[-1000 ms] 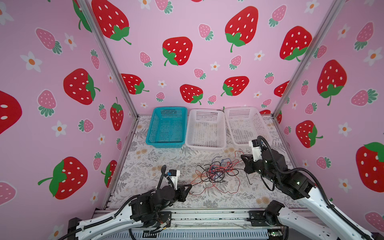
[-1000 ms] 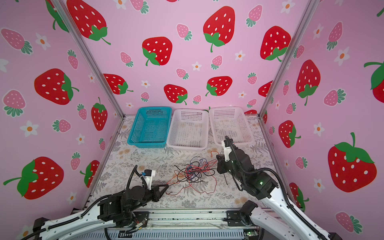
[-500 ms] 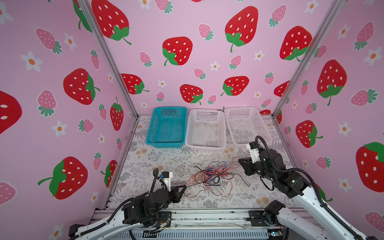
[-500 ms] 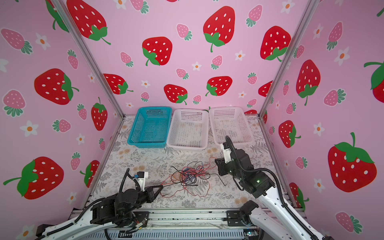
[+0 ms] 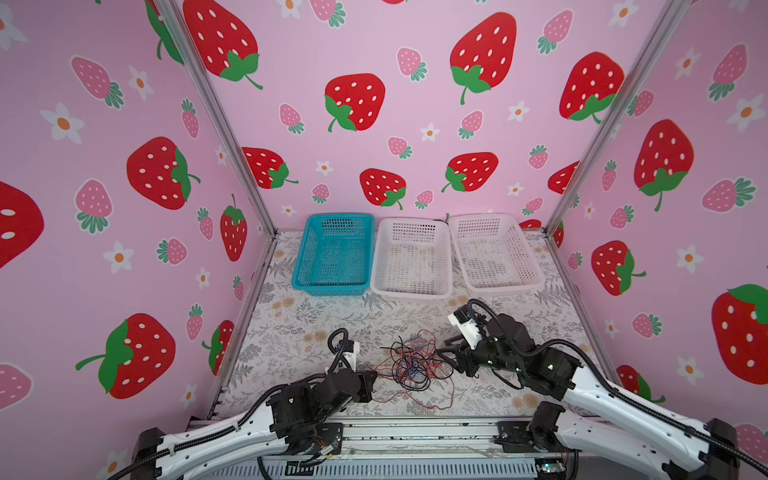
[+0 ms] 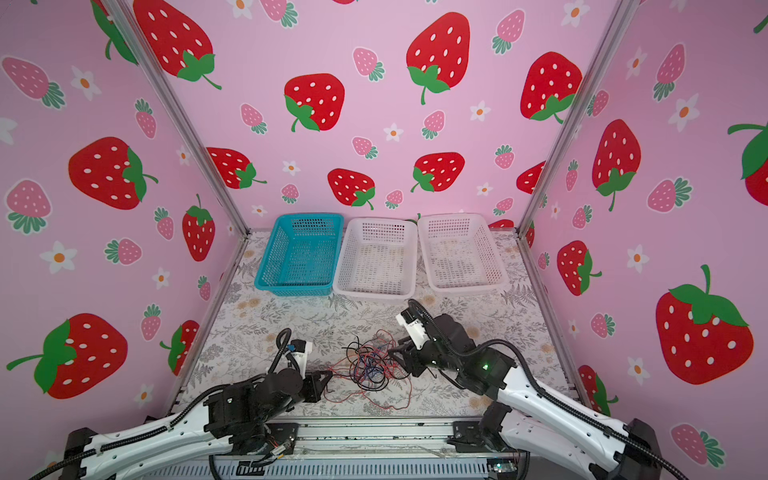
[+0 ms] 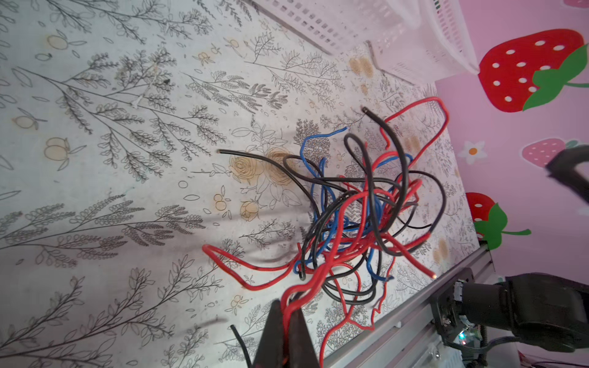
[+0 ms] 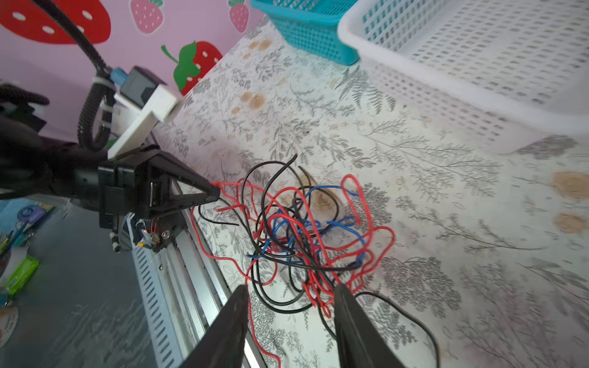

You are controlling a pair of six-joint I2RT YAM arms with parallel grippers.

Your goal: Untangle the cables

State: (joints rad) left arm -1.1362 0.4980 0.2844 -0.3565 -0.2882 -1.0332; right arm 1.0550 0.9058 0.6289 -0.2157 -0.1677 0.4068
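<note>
**A:** The left claw (image 7: 287, 310) is pressed together on a red cable (image 7: 296, 288) that leads out of the knot. The right claw (image 8: 291, 296) stands spread. Its jaws are empty.

**B:** And the cables (image 5: 415, 365) themselves?

**A:** They make one loose tangle of red, black and blue on the floral tabletop (image 5: 299, 324). It sits between the two claws, near the front rail (image 5: 415, 432).

**B:** How do you expect them to handle?

**A:** Light and limp, I'd judge, with a little spring, since several loops stand up off the cloth. The insulation looks smooth, so a strand could slide through a weak pinch. Nothing weighs the heap down, so a pull on one strand probably drags the lot.

**B:** Where would you take hold?

**A:** At a free end or an outlying loop, not in the dense middle. A black end pokes out on the basket side, and a big red loop arches clear of the heap. I'd have the right claw take one of those, on the far side of the heap from the left.

**B:** Is anything in the way?

**A:** Not much. The blue basket (image 5: 334, 286) and two white baskets (image 5: 411, 293) stand in a row at the back wall, well apart from the heap. A red strand trails close along the rail and might catch there.
</note>
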